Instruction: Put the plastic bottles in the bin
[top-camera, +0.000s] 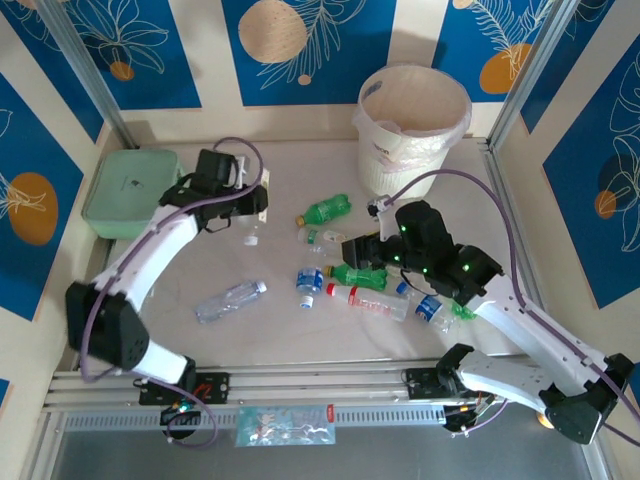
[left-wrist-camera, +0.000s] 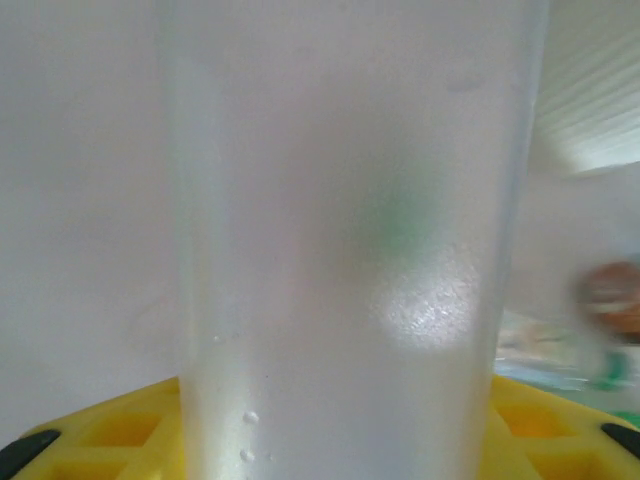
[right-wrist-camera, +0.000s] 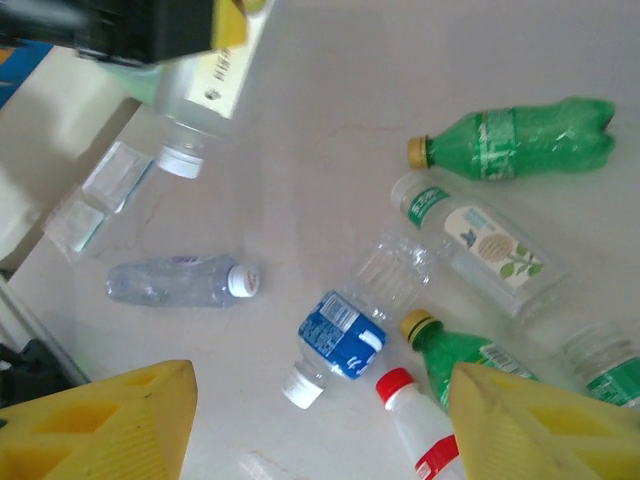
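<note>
Over the table (top-camera: 300, 165), the left hand (top-camera: 256, 206) is clamped on a clear bottle (left-wrist-camera: 350, 250), while the right hand (right-wrist-camera: 320, 405) hovers with fingers (right-wrist-camera: 110, 425) apart above the scattered plastic bottles (top-camera: 360, 276), and the bin (top-camera: 395, 170) stands at the far edge.

Pale table (top-camera: 300, 165), scattered plastic bottles (top-camera: 327, 209), white bin (top-camera: 400, 160), possibly lidded green box (top-camera: 128, 190).

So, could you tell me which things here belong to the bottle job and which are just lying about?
For the job:
- loose bottles
- gripped clear bottle
- bin

Just lying about:
- green box
- packet
</note>
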